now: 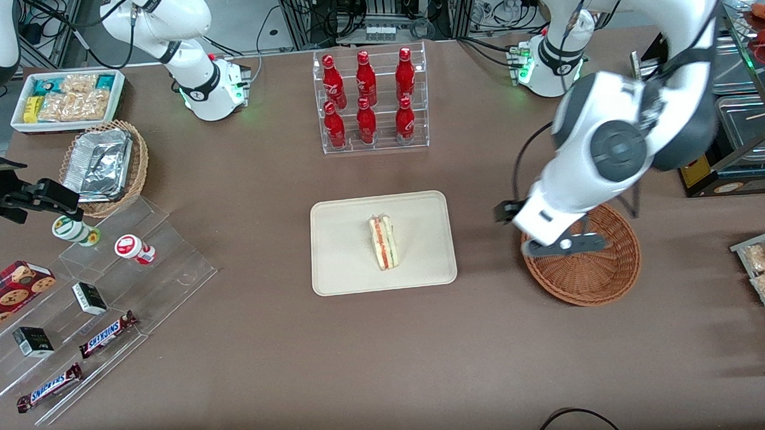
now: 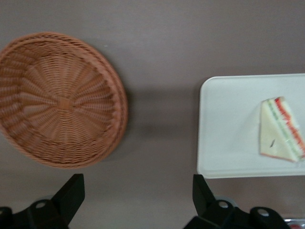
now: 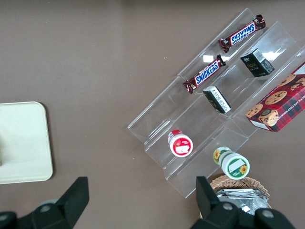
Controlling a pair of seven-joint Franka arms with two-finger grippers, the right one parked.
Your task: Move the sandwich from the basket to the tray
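front view shows the sandwich (image 1: 383,242) lying on the tray (image 1: 346,267); the empty pincer (image 1: 565,243) hangs open above the basket (image 1: 604,283). placing seems done, only withdrawing remains.

Looking at a robotics lab w/ a mock convenience-shop setup. Two white robot arm bases (image 1: 209,87) are sitting bolted on a brown table (image 1: 266,346), w/ black cables and metal equipment racks (image 1: 382,11) trailing along the table's edge. Shop goods are filling the tabletop: red bottles standing in a clear acrylic tiered rack (image 1: 371,101), Snickers bars (image 1: 107,334) lying on clear stepped display shelves (image 1: 136,281), a red cookie box (image 1: 13,288), a white bin of bagged snacks (image 1: 66,99). The left arm's gripper (image 1: 571,244) is hanging over a reddish-brown woven wicker basket (image 1: 597,271).
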